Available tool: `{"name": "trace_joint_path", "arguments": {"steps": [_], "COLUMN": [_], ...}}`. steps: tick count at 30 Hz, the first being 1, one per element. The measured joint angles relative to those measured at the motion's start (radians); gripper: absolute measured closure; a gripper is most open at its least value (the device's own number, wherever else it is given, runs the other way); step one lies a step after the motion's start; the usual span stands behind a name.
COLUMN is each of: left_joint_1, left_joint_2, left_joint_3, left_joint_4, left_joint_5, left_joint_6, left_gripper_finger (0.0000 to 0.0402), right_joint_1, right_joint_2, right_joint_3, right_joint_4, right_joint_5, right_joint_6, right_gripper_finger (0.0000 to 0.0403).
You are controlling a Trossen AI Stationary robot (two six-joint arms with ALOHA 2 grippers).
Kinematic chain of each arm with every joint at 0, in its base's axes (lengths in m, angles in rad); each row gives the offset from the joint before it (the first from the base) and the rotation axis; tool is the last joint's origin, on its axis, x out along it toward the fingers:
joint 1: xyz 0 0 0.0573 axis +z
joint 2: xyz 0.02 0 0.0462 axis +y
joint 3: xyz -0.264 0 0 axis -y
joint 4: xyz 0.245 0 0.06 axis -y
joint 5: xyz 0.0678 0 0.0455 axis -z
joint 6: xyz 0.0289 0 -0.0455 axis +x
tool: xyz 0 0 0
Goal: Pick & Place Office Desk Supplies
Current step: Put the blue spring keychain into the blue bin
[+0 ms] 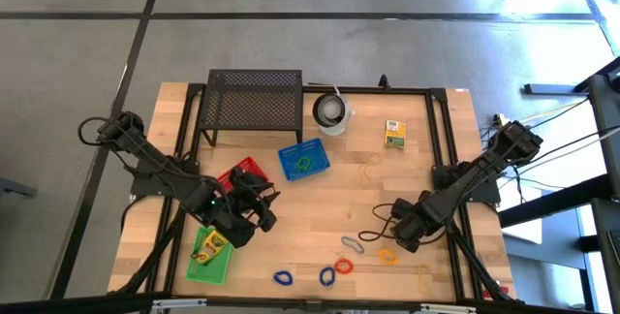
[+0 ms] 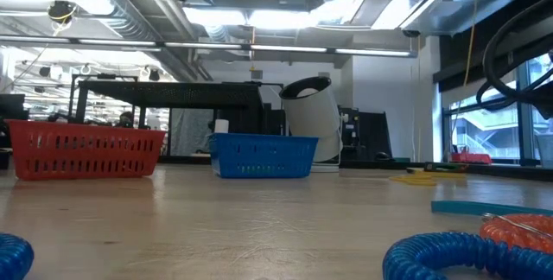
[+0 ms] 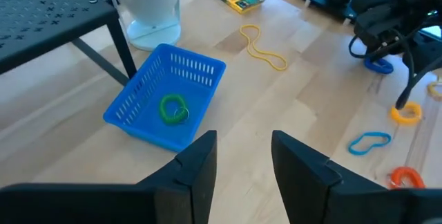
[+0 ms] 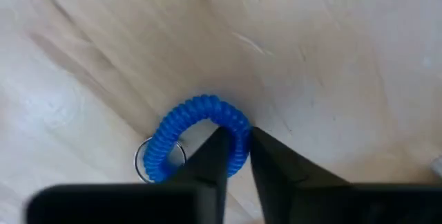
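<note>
My right gripper [image 4: 235, 137] points down at the table's right part [image 1: 405, 236] and is shut on a blue coiled loop [image 4: 200, 110] that lies on the wood. My left gripper [image 3: 242, 165] hovers open with nothing between its fingers, between the red basket [image 1: 242, 173] and the green basket [image 1: 211, 256]. The blue basket [image 3: 166, 96] holds a green loop [image 3: 173, 108]. Loose loops lie near the front edge: blue [image 1: 282, 278], blue [image 1: 327, 277], red [image 1: 344, 266], light blue [image 1: 354, 245], orange [image 1: 387, 255]. A yellow-and-green box [image 1: 393, 134] lies flat at the far right. My right gripper pinches the coil of the blue loop on one side [image 4: 240, 148], with one finger inside the loop and the other outside. The fingers come from above, pointing down, across the strand. The loop lies flat on the table.
A black mesh stand [image 1: 254, 101] and a white cup [image 1: 331, 113] stand at the far edge. A yellow band [image 3: 262, 48] lies on the wood beyond the blue basket. The green basket holds a yellow-and-green box [image 1: 210, 246]. Bare wood spans the table's middle.
</note>
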Motion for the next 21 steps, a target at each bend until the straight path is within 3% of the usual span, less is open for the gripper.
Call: {"name": "trace_joint_path", "arguments": {"steps": [4, 12, 21], "left_joint_1": [0.0, 0.008, 0.008], "left_joint_2": [0.035, 0.087, 0.086], "left_joint_3": [0.0, 0.0, 0.0], "left_joint_4": [0.022, 0.027, 0.117], "left_joint_5": [-0.005, -0.012, -0.019], "left_joint_6": [-0.001, 0.049, 0.171], "left_gripper_finger": [0.0268, 0.0267, 0.0274], "right_joint_1": [0.0, 0.0, -0.027], "right_joint_2": [0.0, -0.02, -0.11], "right_joint_3": [-0.001, 0.009, 0.156], "right_joint_4": [0.013, 0.013, 0.028], "right_joint_5": [0.007, 0.035, 0.376], "right_joint_6": [-0.036, -0.084, -0.269], "right_gripper_finger": [0.0391, 0.0383, 0.0387]}}
